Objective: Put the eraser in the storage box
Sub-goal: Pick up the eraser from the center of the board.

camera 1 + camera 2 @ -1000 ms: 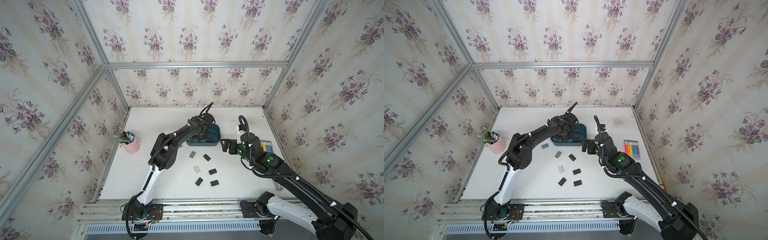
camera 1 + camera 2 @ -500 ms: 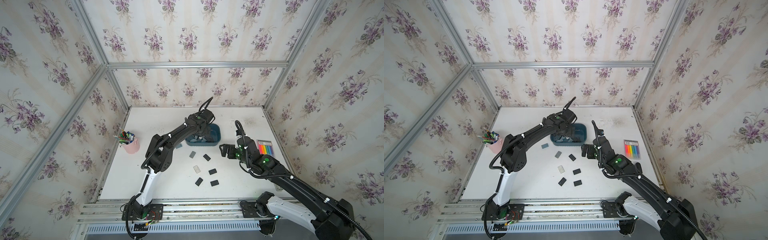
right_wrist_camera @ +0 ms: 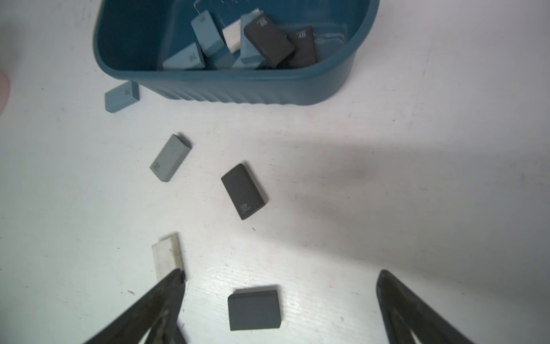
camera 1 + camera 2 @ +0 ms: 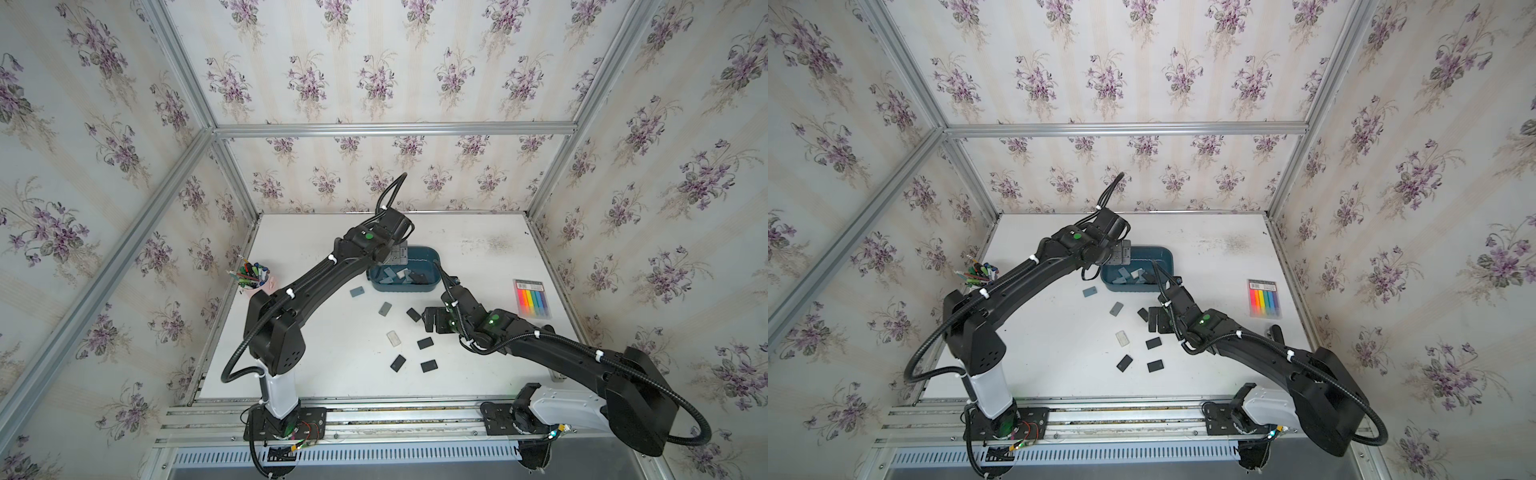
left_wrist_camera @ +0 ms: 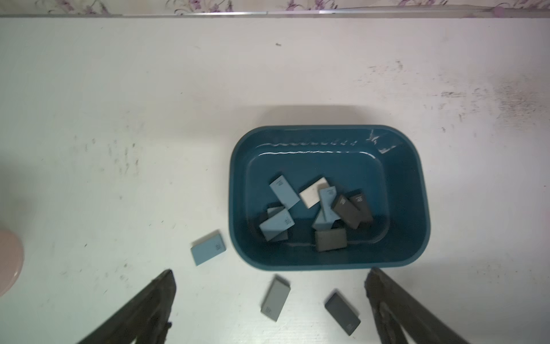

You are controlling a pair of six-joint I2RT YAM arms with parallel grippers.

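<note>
Hovering left gripper [image 5: 270, 271], jaws apart, beside the storage box [image 5: 327, 263]. Poising right gripper [image 3: 281, 272], likewise parted, over a black eraser [image 3: 254, 309].

Obstacles before storage box [image 3: 253, 89] (seven loose erasers [image 3: 243, 192])

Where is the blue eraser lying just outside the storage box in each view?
Top view: blue eraser off the near left corner of the storage box.
Top view: same spot.
Left wrist: beside the box's rounded corner.
Right wrist: near the box's outer wall.
Shared landmark: storage box.
</note>
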